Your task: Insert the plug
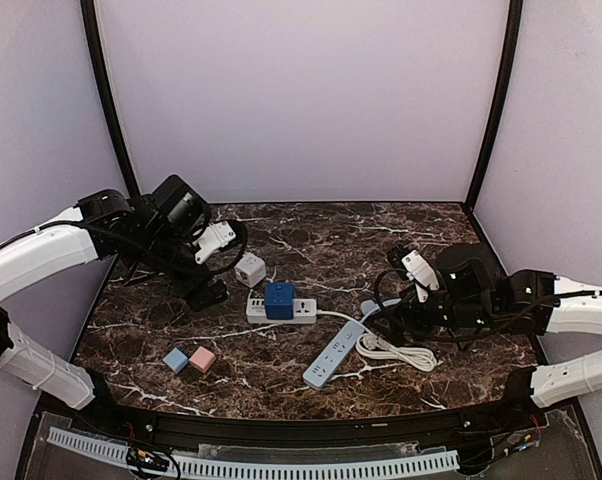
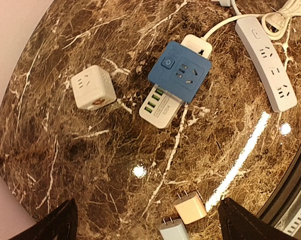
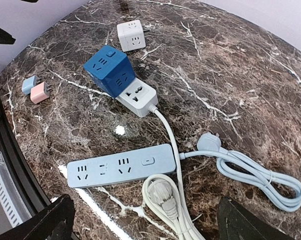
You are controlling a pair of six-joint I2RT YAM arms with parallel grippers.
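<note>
A blue cube adapter point(image 1: 278, 299) point(image 2: 180, 71) point(image 3: 109, 70) sits plugged on a white power strip point(image 1: 299, 313) point(image 3: 138, 100). A light blue power strip point(image 1: 334, 354) point(image 3: 120, 165) lies nearer the front. Its light blue plug point(image 3: 209, 142) and the white strip's white plug point(image 3: 163, 192) lie loose on the marble table. My left gripper point(image 1: 206, 293) point(image 2: 150, 227) is open and empty, above the table left of the white strip. My right gripper point(image 1: 393, 318) point(image 3: 148, 225) is open and empty, above the white plug and cord coil.
A white cube socket point(image 1: 249, 269) point(image 2: 93, 86) stands behind the white strip. A pink charger point(image 1: 202, 359) point(image 2: 190, 207) and a pale blue charger point(image 1: 175, 360) point(image 2: 174, 231) lie at the front left. Coiled cords point(image 1: 401, 353) lie at the right. Walls enclose three sides.
</note>
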